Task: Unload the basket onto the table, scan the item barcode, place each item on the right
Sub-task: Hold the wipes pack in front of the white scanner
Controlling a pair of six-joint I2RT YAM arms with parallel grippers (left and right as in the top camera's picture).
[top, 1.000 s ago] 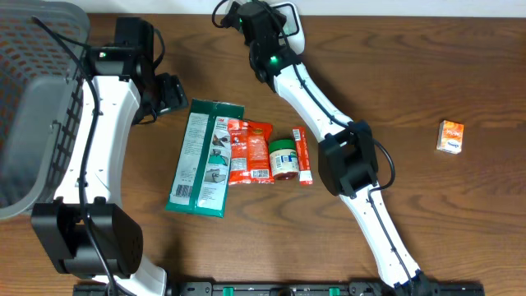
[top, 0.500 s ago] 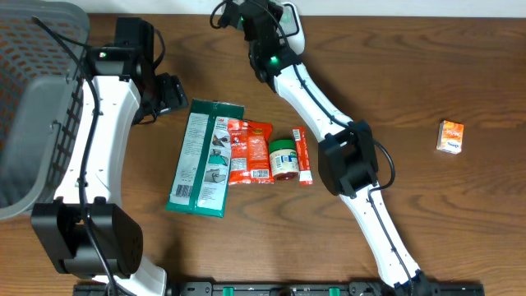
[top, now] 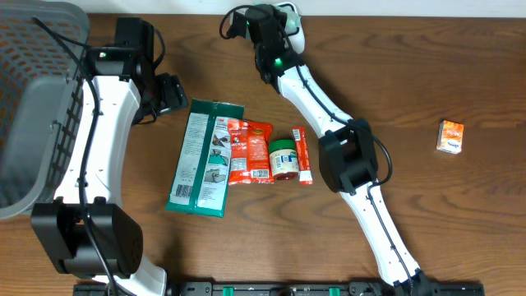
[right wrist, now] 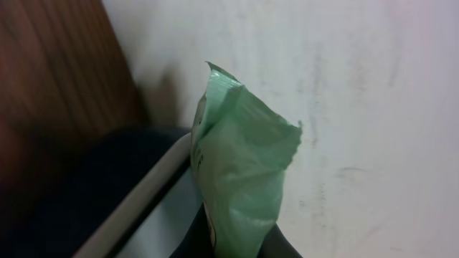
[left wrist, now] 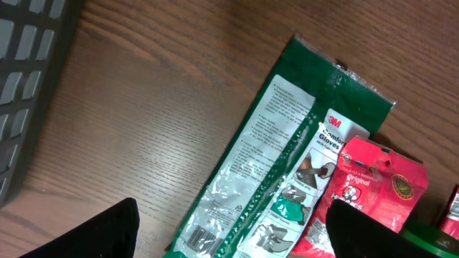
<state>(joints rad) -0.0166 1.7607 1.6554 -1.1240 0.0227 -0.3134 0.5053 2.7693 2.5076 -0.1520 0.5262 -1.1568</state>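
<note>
Right gripper (right wrist: 233,244): fingers clamped tight on the lower end of a pale green packet (right wrist: 240,172). The packet stands up out of the grip and its top edge is crumpled. A white wall (right wrist: 358,107) is behind it, with the brown table (right wrist: 50,86) to its left. Overhead, the right arm reaches to the far table edge, so the packet is held there, off the surface.

Left gripper (left wrist: 247,236): fingers spread wide, holding nothing. It hangs above the table beside the upper left corner of the green glove pack (left wrist: 287,165).

Row at table centre, left to right: glove pack, red pouch (top: 250,151), jar (top: 283,158), red stick (top: 303,155), each touching or just beside the next. An orange box (top: 450,136) lies well apart at the right. A grey basket (top: 33,107) sits at the left edge.
</note>
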